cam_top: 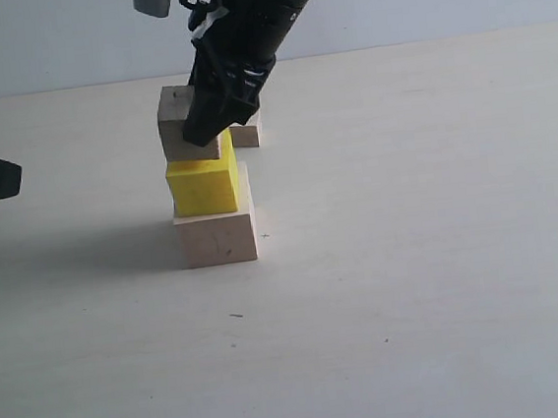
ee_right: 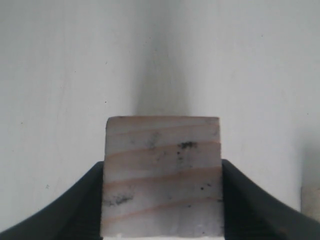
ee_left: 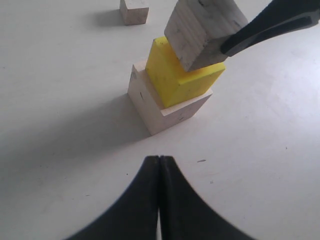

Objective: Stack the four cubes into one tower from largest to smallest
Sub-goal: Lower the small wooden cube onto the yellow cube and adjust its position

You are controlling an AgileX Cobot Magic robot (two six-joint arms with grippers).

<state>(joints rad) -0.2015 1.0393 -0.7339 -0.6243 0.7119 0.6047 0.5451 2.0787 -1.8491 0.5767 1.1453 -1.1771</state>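
Tower [cam_top: 204,191] stands left of centre on the white table [cam_top: 417,304], three levels high at this point.

Base: large pale wood cube [cam_top: 218,239], flat on the table. Second level: yellow cube [cam_top: 202,185], seated on the base and set toward its left side in the exterior view, leaving a strip of the base top bare on the right.

Third level: small pale wood cube [cam_top: 180,123], directly over the yellow cube. Their faces meet or very nearly meet; I cannot confirm full contact from any view.

Right gripper [ee_right: 162,200] comes down from above and clamps this small cube between its two black fingers [ee_right: 75,210], one pressed against each side face. Wood grain and dark specks show on the face turned to the wrist camera.

Fourth piece: second small pale wood cube [cam_top: 248,133], on the table behind the tower and slightly to its right, apart from it and untouched.

Left gripper [ee_left: 159,200] holds off to the left of the tower, well clear, jaws pressed fully together, holding nothing.
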